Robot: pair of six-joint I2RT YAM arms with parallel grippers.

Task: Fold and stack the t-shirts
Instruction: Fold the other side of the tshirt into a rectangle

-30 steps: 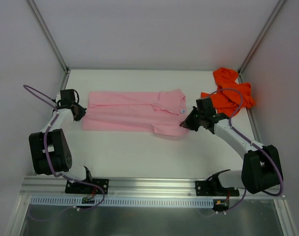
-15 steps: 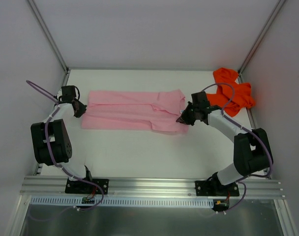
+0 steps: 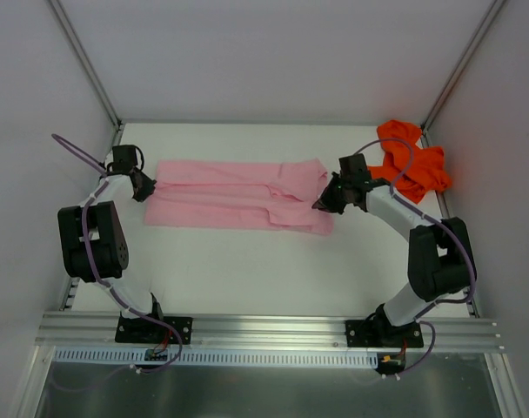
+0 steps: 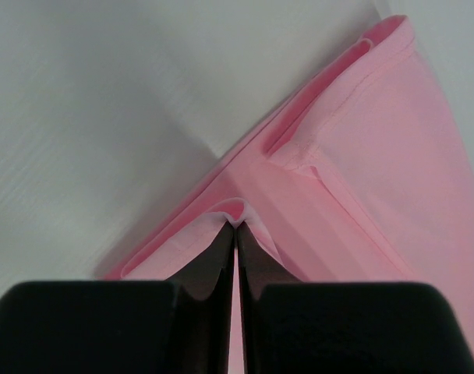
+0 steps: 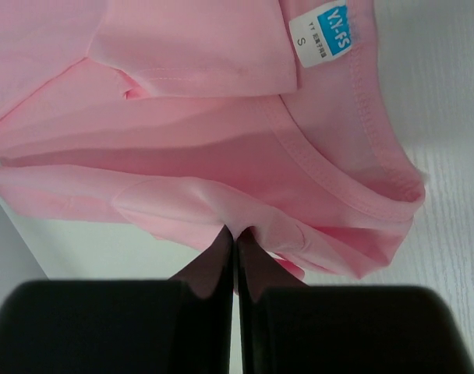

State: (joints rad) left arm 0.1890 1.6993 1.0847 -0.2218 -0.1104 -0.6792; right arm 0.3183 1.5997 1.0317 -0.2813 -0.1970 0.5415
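Tension is why your left tool (image 3: 149, 187) and right tool (image 3: 320, 205) each clench the light pink cloth t-shirt (image 3: 230, 196) stretched between them.

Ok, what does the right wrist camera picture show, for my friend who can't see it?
Two black fingers, shut together, pinch a fold of a pink t-shirt lying on a white table. A small blue and white label marked S sits near its collar.

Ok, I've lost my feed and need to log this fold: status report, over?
Left gripper shut on pink t-shirt, left end. Right gripper shut on its collar end. Orange t-shirt crumpled at far right, apart from the pink one.
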